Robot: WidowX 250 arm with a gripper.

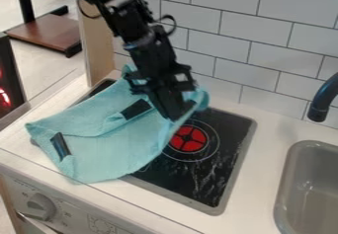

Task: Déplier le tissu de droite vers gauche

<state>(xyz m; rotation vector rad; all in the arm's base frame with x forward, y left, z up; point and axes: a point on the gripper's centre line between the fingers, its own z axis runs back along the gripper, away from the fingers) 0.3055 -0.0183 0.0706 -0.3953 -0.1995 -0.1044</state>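
The gripper [175,110] hangs down from the upper left over the back part of the stove. It is at the right edge of the turquoise cloth [122,146], where the fabric bunches up around it. The cloth lies spread over the left part of the black cooktop and reaches onto the counter at the left. Folds run across its upper part, and dark patches show at its middle and lower left. Whether the gripper holds the fabric is hidden.
The black cooktop [208,174] has a red burner [189,138] right of the cloth. A grey sink [316,193] and dark faucet [319,110] are at the right. A tiled wall [231,40] stands behind, a wooden post [98,45] at the upper left.
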